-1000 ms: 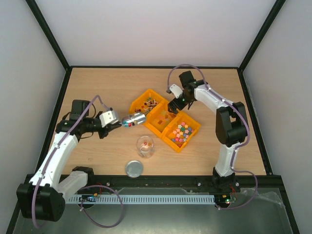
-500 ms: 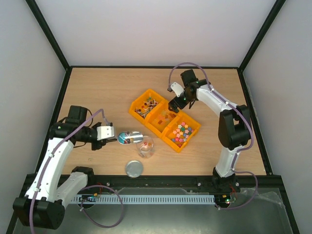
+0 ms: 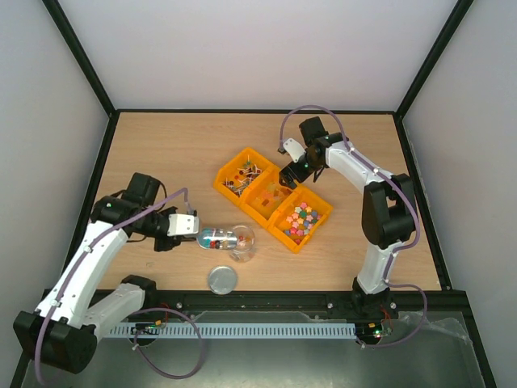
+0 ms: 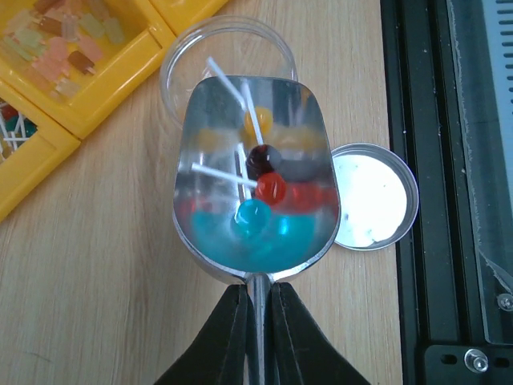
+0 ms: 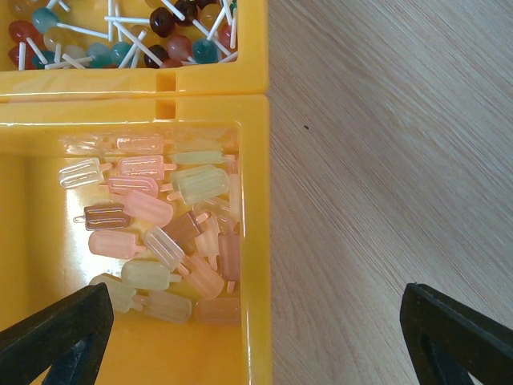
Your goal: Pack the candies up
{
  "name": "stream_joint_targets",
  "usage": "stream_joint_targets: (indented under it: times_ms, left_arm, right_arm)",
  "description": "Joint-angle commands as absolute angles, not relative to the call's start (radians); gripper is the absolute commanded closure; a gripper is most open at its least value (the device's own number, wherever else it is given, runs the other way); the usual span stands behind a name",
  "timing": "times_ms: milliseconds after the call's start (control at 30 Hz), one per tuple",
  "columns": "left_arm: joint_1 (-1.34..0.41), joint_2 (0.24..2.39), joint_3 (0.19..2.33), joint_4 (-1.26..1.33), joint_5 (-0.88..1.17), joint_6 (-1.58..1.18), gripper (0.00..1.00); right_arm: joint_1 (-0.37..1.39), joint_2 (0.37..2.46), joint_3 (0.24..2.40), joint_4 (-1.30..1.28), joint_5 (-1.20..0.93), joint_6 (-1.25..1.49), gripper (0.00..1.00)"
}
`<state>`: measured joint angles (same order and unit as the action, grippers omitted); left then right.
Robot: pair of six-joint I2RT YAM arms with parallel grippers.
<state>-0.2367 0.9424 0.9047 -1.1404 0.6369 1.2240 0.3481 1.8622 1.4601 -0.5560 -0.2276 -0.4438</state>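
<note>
The candies are small lollipops with white sticks. A heap lies in the far left yellow bin (image 3: 242, 172) and shows at the top of the right wrist view (image 5: 120, 36). My left gripper (image 3: 194, 231) (image 4: 258, 293) is shut on the handle of a metal scoop (image 3: 216, 238) (image 4: 256, 128). The scoop holds several lollipops (image 4: 260, 188), red, teal, dark and orange. Its front lip lies over the mouth of a clear jar (image 3: 241, 242) (image 4: 228, 56). My right gripper (image 3: 291, 173) (image 5: 256, 337) is open and empty above the right wall of the middle bin (image 5: 255, 241).
The middle bin (image 3: 271, 196) holds pastel popsicle-shaped pieces (image 5: 160, 233). The near right bin (image 3: 300, 220) holds multicoloured blocks. A round metal lid (image 3: 223, 280) (image 4: 373, 196) lies on the table near the jar, by the black front rail (image 4: 417, 160).
My left gripper has carried the loaded scoop from beside the lollipop bin down and right to the jar. The right arm has barely moved.
</note>
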Motion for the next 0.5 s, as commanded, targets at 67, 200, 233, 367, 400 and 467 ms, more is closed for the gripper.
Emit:
stream_joint_targets:
  times_ms: [67,200,233,367,400,467]
  left_arm:
    - [-0.311,0.976,0.965,-1.115,0.562,1.131,0.98]
    - [-0.345,1.016,0.992,-1.111,0.524,1.086,0.98]
    - [-0.352,1.024,0.998,-1.111,0.514,1.077,0.98]
    - [-0.375,1.051,1.020,-1.125,0.487,1.057,0.98]
    - [-0.379,1.054,1.024,-1.125,0.481,1.052,0.98]
    - [-0.391,1.061,1.036,-1.128,0.466,1.042,0.98]
  right_arm:
    - [0.345,1.833,1.450,-0.586,-0.235,-0.433,0.01]
    - [0.345,1.838,1.450,-0.587,-0.235,-0.433,0.02]
    - [0.345,1.838,1.450,-0.587,-0.236,-0.435,0.01]
    - [0.345,1.838,1.448,-0.590,-0.235,-0.441,0.01]
    - [0.344,1.838,1.446,-0.592,-0.233,-0.443,0.02]
    - [0.344,1.840,1.444,-0.591,-0.231,-0.442,0.01]
